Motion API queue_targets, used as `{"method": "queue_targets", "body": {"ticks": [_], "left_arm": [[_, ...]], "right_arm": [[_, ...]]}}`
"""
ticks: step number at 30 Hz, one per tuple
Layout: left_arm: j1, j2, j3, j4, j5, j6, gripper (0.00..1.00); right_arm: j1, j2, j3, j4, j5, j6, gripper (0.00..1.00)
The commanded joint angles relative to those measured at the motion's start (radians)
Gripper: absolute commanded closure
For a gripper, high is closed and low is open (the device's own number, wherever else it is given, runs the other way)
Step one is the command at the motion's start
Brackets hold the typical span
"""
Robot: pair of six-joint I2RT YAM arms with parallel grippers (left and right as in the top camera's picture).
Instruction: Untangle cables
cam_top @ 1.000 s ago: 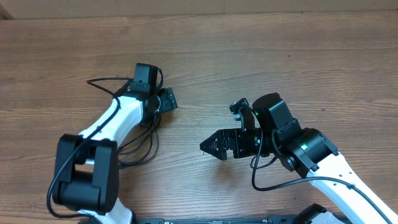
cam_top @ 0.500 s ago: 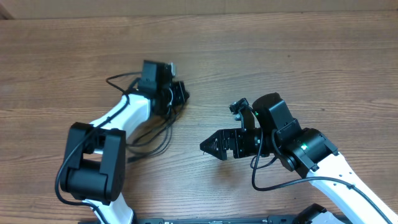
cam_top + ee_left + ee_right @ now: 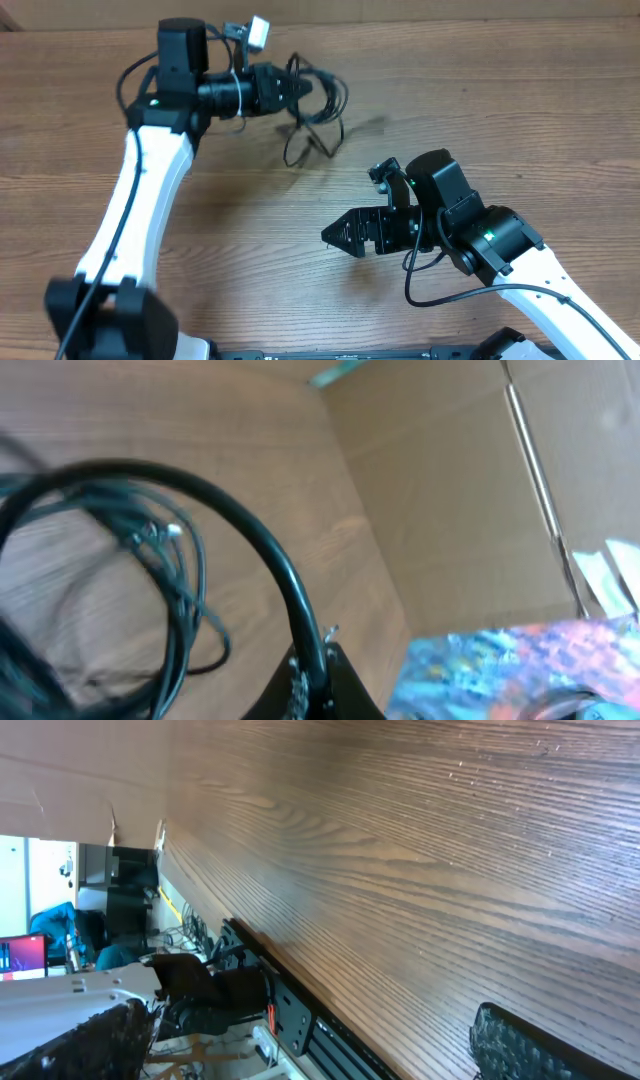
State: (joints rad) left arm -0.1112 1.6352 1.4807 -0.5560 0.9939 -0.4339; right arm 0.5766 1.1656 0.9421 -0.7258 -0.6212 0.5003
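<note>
The cables (image 3: 316,100) hang as one tangled bunch of thin black loops near the far edge of the surface (image 3: 500,90), left of centre in the overhead view, with a faint shadow lying on the wood off to their right, so at least most of the bunch looks raised off it. The left wrist view shows the cords (image 3: 165,560) blurred and overlapping, with a small silvery plug end (image 3: 172,530) among them and one loop arching close past the lens. The left tool (image 3: 298,90) is closed tight on the bunch at its left side, its arm reaching across from the near left. A brown cardboard wall (image 3: 450,490) stands behind the surface. The right tool (image 3: 335,235) is well apart from the cables, nearer the front and pointing left, its jaws spread wide with nothing between them but bare wood (image 3: 400,850)
</note>
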Motion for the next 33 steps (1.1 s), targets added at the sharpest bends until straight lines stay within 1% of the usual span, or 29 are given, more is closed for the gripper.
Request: {"method": "queue_targets", "body": {"ticks": [1, 4, 6, 8, 10, 12, 14, 21, 25, 28, 31, 33], "left_arm": [[-0.016, -0.080, 0.009, -0.184, -0.242, 0.163, 0.96], [-0.044, -0.126, 0.009, -0.417, -0.515, 0.226, 0.96], [-0.064, -0.135, 0.007, -0.553, -0.673, 0.228, 0.96], [-0.085, -0.135, -0.007, -0.632, -0.741, 0.224, 0.96], [-0.108, -0.135, -0.047, -0.646, -0.738, 0.224, 0.95], [-0.135, -0.135, -0.100, -0.618, -0.730, 0.200, 0.95], [-0.173, -0.135, -0.168, -0.558, -0.729, 0.145, 0.96], [-0.333, -0.131, -0.428, -0.244, -0.611, -0.011, 0.96], [-0.438, -0.130, -0.552, -0.090, -0.608, -0.113, 0.96], [-0.507, -0.130, -0.601, -0.032, -0.608, -0.171, 0.96], [-0.557, -0.130, -0.599, -0.032, -0.608, -0.169, 0.96], [-0.570, -0.131, -0.581, -0.032, -0.607, -0.105, 0.96]], "right_arm": [[0.001, -0.019, 0.007, 0.005, 0.003, -0.003, 0.00], [0.001, -0.019, 0.007, 0.005, 0.003, -0.003, 0.00], [0.001, -0.019, 0.007, 0.005, 0.003, -0.003, 0.00], [0.001, -0.019, 0.007, 0.005, 0.003, -0.003, 0.00], [0.001, -0.019, 0.007, 0.005, 0.003, -0.003, 0.00], [0.001, -0.019, 0.007, 0.005, 0.003, -0.003, 0.00], [0.001, -0.019, 0.007, 0.005, 0.003, -0.003, 0.00], [0.001, -0.019, 0.007, 0.005, 0.003, -0.003, 0.00], [0.001, -0.019, 0.007, 0.005, 0.003, -0.003, 0.00], [0.001, -0.019, 0.007, 0.005, 0.003, -0.003, 0.00], [0.001, -0.019, 0.007, 0.005, 0.003, -0.003, 0.00], [0.001, -0.019, 0.007, 0.005, 0.003, -0.003, 0.00]]}}
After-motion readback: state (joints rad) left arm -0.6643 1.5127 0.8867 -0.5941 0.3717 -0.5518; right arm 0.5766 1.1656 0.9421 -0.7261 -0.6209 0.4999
